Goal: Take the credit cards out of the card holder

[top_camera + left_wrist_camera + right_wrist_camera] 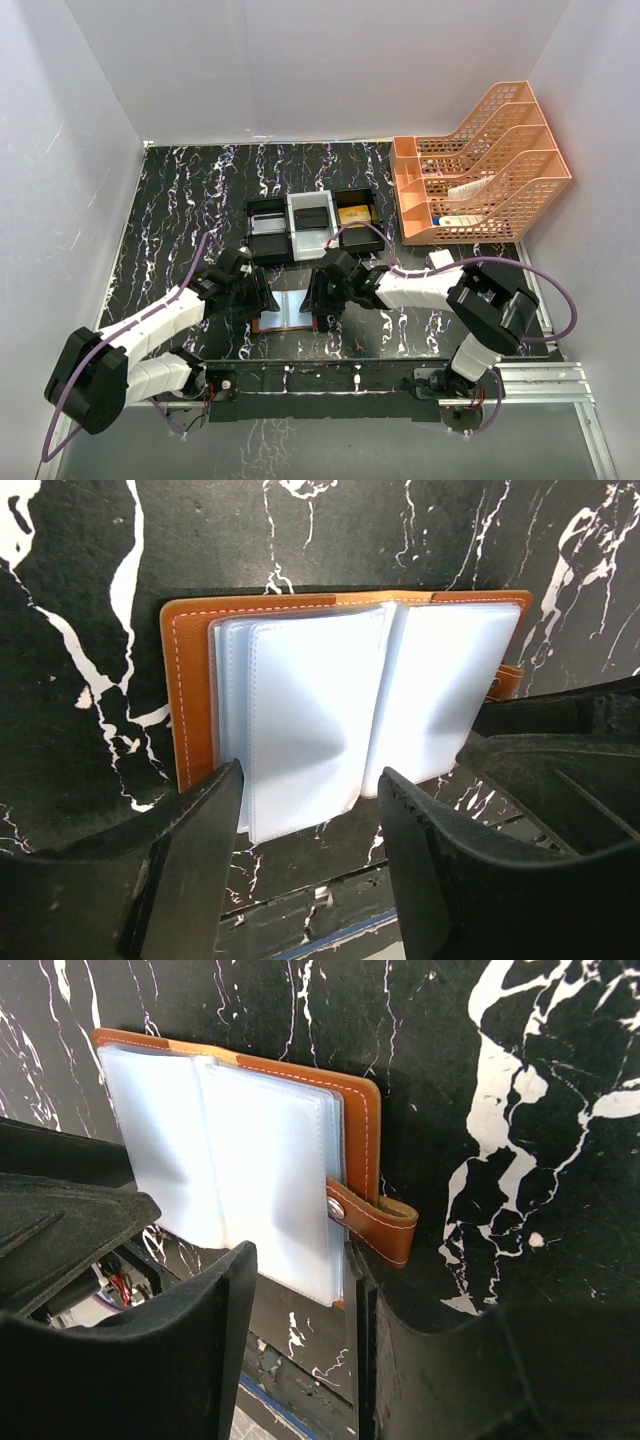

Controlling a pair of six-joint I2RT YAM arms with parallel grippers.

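The brown leather card holder [290,310] lies spread open on the black marbled table between my two grippers. Its pale grey-blue pockets face up in the left wrist view [300,710] and in the right wrist view [240,1150]. The clasp tab [375,1222] sticks out at its right edge. I cannot tell the credit cards apart from the pockets, and no loose card shows. My left gripper [310,780] is open over the near edge of the left pages. My right gripper [300,1260] is open, with the near right corner of the pages between its fingers.
A black-and-white compartment tray [315,225] stands behind the holder, with a gold block [352,214] in its right part. An orange mesh file rack [480,165] stands at the back right. White walls close in the table on three sides.
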